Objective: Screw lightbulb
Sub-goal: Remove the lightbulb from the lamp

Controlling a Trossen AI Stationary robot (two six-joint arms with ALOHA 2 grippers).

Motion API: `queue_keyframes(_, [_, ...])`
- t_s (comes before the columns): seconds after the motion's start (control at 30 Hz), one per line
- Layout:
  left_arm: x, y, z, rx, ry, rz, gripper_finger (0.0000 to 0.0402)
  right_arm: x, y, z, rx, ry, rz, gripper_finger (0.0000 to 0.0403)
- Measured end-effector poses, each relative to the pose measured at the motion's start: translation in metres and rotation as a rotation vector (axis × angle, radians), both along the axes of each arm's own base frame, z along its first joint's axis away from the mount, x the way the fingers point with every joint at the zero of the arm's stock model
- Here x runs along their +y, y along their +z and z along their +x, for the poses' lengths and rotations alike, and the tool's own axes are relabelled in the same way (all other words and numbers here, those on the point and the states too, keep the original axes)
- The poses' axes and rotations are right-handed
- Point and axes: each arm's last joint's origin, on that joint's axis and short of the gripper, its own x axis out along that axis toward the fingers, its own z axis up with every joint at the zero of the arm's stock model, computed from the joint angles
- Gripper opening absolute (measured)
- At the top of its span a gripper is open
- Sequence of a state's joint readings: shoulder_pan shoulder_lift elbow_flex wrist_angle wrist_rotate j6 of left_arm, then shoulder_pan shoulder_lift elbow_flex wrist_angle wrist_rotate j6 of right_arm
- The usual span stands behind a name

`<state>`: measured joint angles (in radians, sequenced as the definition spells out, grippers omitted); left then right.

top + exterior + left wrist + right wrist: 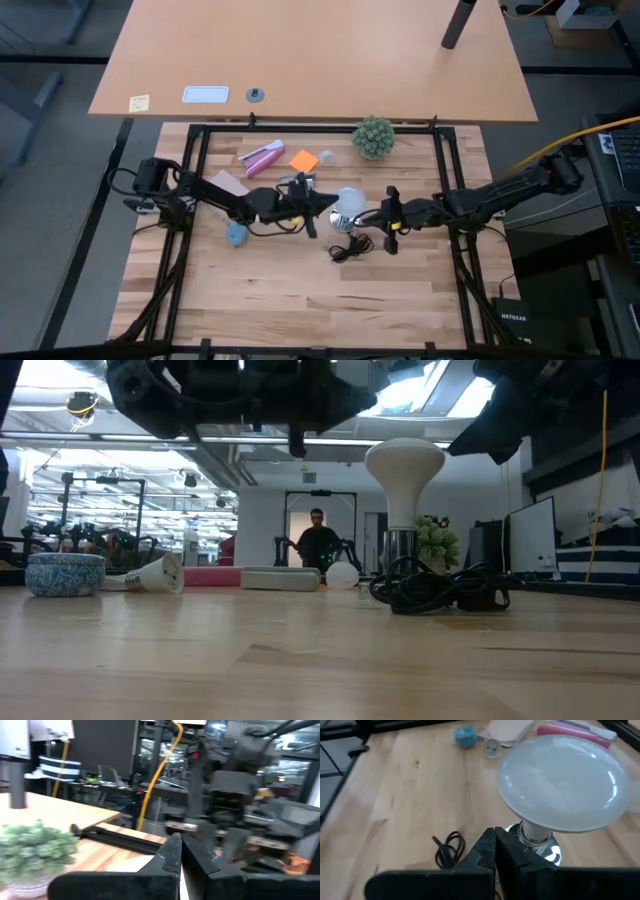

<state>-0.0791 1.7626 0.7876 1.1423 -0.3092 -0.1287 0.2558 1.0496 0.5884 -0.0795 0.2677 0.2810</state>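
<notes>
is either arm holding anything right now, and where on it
Nothing is held. Both jaws are shut empty: left gripper and right gripper flank the lightbulb standing in its socket.

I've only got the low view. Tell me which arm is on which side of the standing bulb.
Observer: From above, the left gripper is on the left of the lightbulb, and the right gripper is on its right.
Operator: Report the fingers.
Observer: Both are shut. Each wrist view shows its pair pressed together, holding nothing.
Operator: Check the bulb's seat.
Observer: In the right wrist view, the bulb's neck stands upright in the shiny socket. How far it is threaded can't be seen.
</notes>
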Motion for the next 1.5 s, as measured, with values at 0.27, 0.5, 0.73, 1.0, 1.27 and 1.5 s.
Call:
queue_keyframes(0.27, [0.03,-0.004,0.001,0.03,0.078,-0.044,0.0001,0.0,0.01,-0.006,-0.043,0.055,0.026,0.0005])
queue_keyframes(0.5, [0.049,-0.007,0.013,0.109,0.115,-0.094,0.0001,0.0,0.012,-0.007,-0.054,0.062,0.021,0.0005])
queue_keyframes(0.73, [0.046,-0.015,0.018,0.186,0.08,-0.11,0.0001,-0.002,0.012,-0.007,-0.061,0.019,-0.004,0.0005])
queue_keyframes(1.0, [0.033,-0.017,0.019,0.212,0.055,-0.1,0.0001,-0.005,0.009,-0.006,-0.055,-0.08,-0.063,0.0005])
queue_keyframes(1.27, [0.032,-0.018,0.019,0.219,0.051,-0.097,0.0001,-0.004,0.006,-0.007,-0.022,-0.06,-0.061,0.0005])
queue_keyframes(1.5, [0.032,-0.018,0.019,0.227,0.047,-0.092,0.0001,-0.002,0.003,-0.006,0.005,0.014,-0.024,0.0005])
